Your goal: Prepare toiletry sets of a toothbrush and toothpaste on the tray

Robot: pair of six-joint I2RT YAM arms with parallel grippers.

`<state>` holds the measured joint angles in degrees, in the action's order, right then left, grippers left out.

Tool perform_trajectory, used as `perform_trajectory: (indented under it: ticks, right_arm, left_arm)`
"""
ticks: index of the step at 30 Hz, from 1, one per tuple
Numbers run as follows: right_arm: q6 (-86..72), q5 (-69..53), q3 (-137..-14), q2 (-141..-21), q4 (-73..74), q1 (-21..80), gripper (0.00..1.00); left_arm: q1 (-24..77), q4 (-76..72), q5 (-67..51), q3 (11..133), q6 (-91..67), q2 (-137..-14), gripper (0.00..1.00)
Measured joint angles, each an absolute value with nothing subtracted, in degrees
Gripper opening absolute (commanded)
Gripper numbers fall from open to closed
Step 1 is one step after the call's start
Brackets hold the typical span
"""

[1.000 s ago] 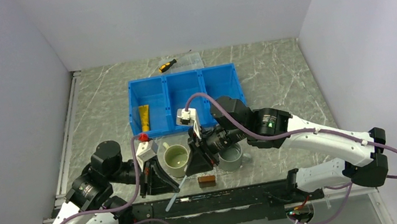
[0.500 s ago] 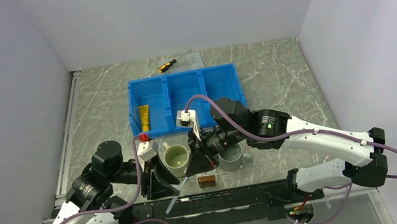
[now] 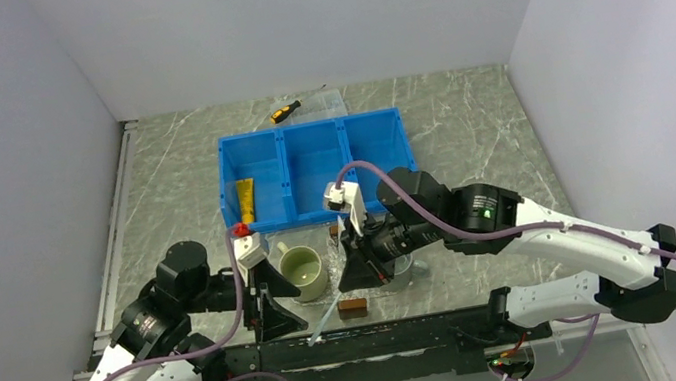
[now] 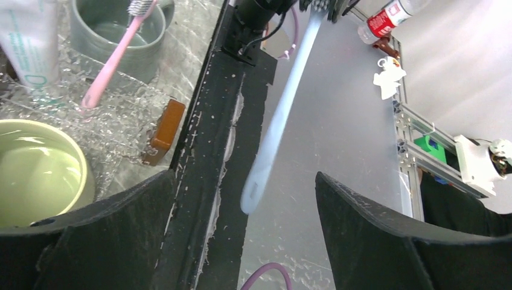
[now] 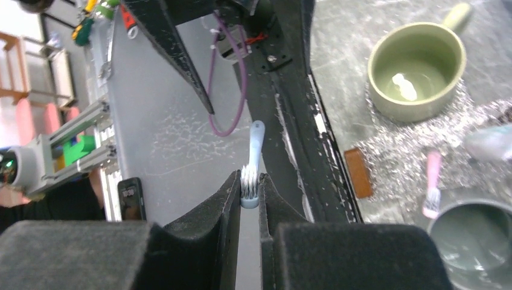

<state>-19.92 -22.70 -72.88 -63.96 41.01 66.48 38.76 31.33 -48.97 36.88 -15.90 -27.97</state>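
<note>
Fingers of the right gripper are pinching the blue toothbrush by its bristled head, so the handle is pointing near-left over the black rail. Around that free end the left gripper is standing wide open, touching nothing, probably leaving the brush to one arm. Just far-right, the tray is already carrying the toothpaste and a pink toothbrush, whose head is resting against a grey mug.

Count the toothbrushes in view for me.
2. A pale blue toothbrush is pinched by its head in the right tool. A pink toothbrush lies on the tray, head against the grey mug. Others may be hidden.
</note>
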Motion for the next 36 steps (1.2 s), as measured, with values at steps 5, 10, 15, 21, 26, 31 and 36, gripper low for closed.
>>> perform_trajectory:
  ticks: [5,10,15,21,26,31,36]
  right_arm:
    - [-21.32,-14.04,-76.12,-63.72,47.07,67.79,0.0]
    - [-23.86,-4.19,-78.52,-63.94,51.51,71.66,0.0]
    - [-26.81,6.07,-81.21,-66.0,55.24,75.42,0.0]
    - [-29.26,14.85,-84.14,-70.48,58.19,79.72,0.0]
    - [-30.28,19.66,-85.56,-75.31,60.36,81.84,0.0]
    - [-30.52,22.5,-86.32,-78.7,62.06,81.97,0.0]
    - [-30.76,24.99,-87.15,-79.72,63.33,81.97,0.0]
  left_arm:
    - [38.76,31.92,-46.39,36.88,-16.14,-27.97,0.99]
    - [38.76,32.21,-45.04,36.88,-16.19,-28.42,0.99]
    - [38.76,32.42,-44.6,36.88,-16.19,-29.23,0.99]
    - [38.76,32.42,-44.62,36.88,-16.19,-29.41,1.0]
    - [38.76,32.42,-44.69,36.88,-16.19,-29.76,0.99]
    - [38.76,32.42,-44.73,36.88,-16.21,-30.11,1.0]
    - [38.76,32.4,-44.73,36.88,-16.21,-30.26,0.99]
